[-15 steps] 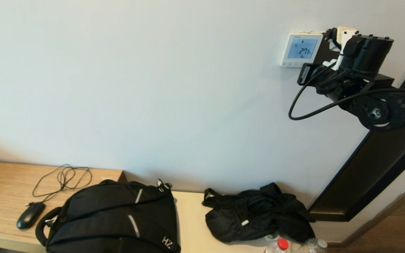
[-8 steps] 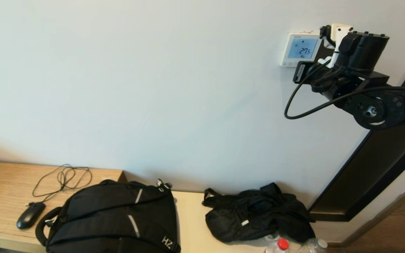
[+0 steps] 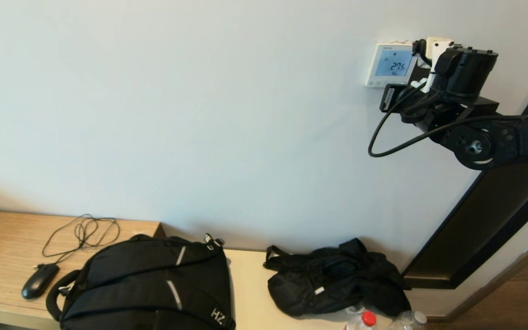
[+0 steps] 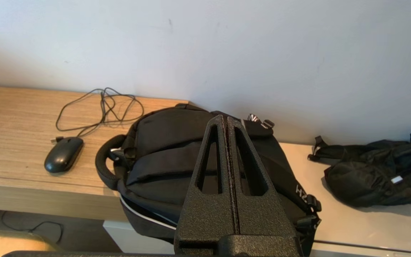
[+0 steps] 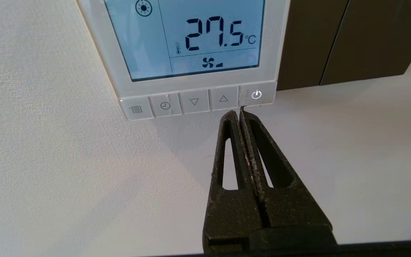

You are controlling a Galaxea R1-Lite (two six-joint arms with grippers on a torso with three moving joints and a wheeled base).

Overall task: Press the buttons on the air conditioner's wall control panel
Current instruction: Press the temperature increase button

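Right gripper (image 5: 240, 111) clenched empty at the lower edge of the wall control panel (image 3: 391, 64); left gripper (image 4: 226, 121) parked, also clenched, above the backpack (image 4: 205, 167).

The panel is mounted high on the wall, its right edge beside a dark switch plate (image 5: 334, 39). Display reads 27.5 °C. The right gripper's closed tips sit just under the button row, at the seam between the up-arrow button (image 5: 223, 99) and the power button (image 5: 256, 94); contact cannot be confirmed. Bare wall lies open left of and below the panel. A mouse (image 4: 63, 154) rests on the shelf beside the backpack.
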